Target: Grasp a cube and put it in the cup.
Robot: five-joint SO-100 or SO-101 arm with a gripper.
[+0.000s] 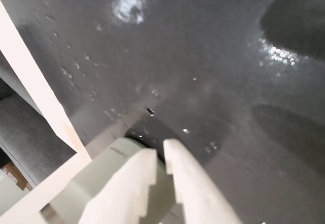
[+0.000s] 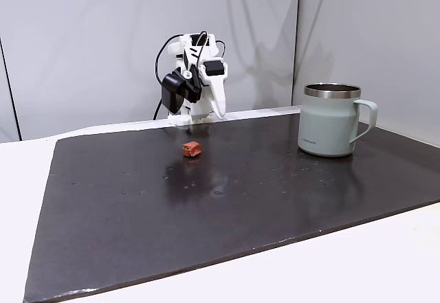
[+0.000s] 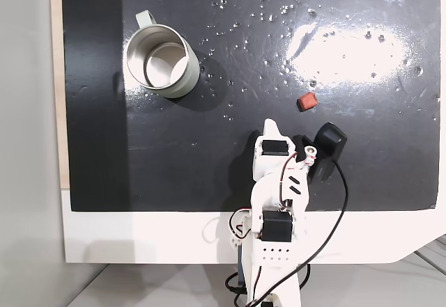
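Closed gripper (image 3: 271,127), cube (image 3: 307,101) lying near, untouched

We see a dark mat (image 2: 240,200) with a smooth, semi-glossy finish; it throws back bright glare patches and carries fine specks. The cup (image 2: 328,128) has a matt sage-green coated body, a bare brushed-steel rim and, in a fixed view from above, a dull metallic interior (image 3: 162,67). The cube (image 2: 191,149) looks matt reddish-brown; we cannot tell its material. The arm (image 3: 279,182) and gripper (image 1: 160,155) are matt white moulded plastic, the camera housing (image 3: 327,143) is black plastic. The table (image 2: 20,179) beneath is plain matt white.
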